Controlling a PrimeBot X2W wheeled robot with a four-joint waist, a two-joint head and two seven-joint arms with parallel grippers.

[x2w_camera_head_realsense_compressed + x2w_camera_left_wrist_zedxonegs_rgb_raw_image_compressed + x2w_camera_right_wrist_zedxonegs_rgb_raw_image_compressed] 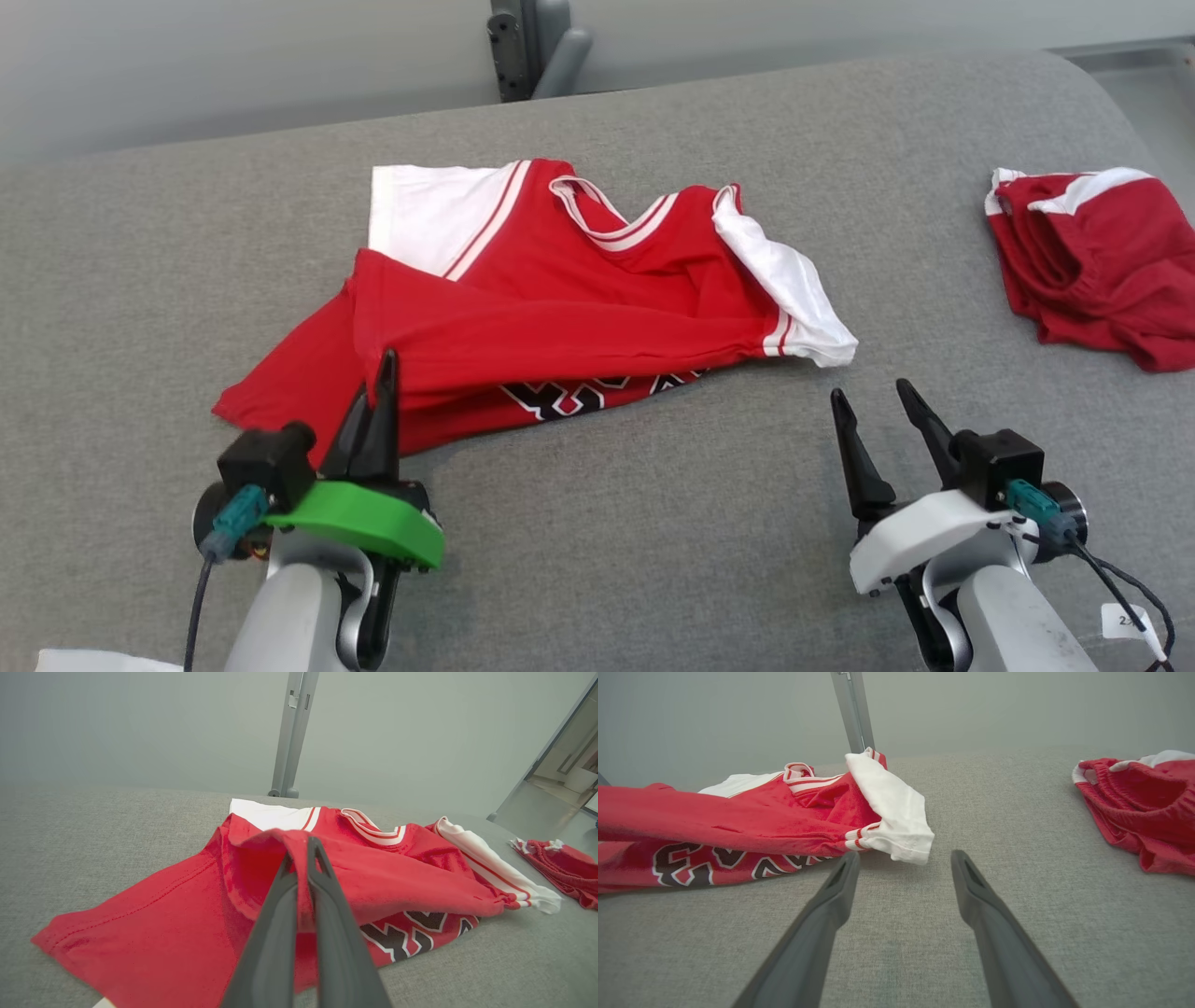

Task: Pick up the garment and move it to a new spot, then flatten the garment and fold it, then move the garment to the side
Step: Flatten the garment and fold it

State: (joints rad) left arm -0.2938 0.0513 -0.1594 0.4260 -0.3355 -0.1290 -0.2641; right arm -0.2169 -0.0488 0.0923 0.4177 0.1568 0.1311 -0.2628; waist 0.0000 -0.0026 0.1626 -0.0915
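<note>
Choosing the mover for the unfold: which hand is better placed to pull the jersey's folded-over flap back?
Left. The left hand is shut on the jersey at its red flap. The right hand is open over bare grey cushion, near the white sleeve, gripping nothing.

The left claw has two long, dark, tapering fingers on a bright green plastic bracket. The right claw has the same fingers on a white bracket. Each carries a black camera block with a teal plug and a black cable, above a pale grey forearm. A small white tag hangs by the right forearm.
</note>
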